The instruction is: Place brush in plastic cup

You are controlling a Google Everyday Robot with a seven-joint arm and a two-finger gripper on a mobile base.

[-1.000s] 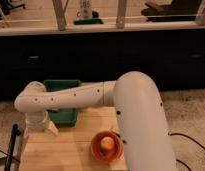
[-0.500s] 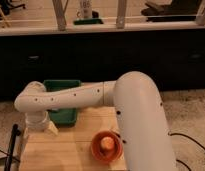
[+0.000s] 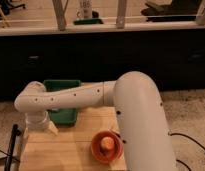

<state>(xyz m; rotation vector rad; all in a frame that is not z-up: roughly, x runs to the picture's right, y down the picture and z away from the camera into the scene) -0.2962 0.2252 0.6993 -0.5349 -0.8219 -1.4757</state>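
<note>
My white arm reaches from the right across the wooden table (image 3: 66, 152) to its far left corner. The gripper (image 3: 38, 124) hangs down from the arm's end, just in front of the left end of the dark green tray (image 3: 66, 116). A small pale sliver (image 3: 53, 129) shows at the gripper's right side, and I cannot tell whether it is the brush. The brush and the lime-green plastic cup are otherwise not visible, and the arm's end hides that spot.
An orange bowl (image 3: 97, 150) with a small round orange thing (image 3: 107, 144) in it stands at the table's front right, next to my arm. A black pole (image 3: 13, 146) stands left of the table. Dark cabinets run behind.
</note>
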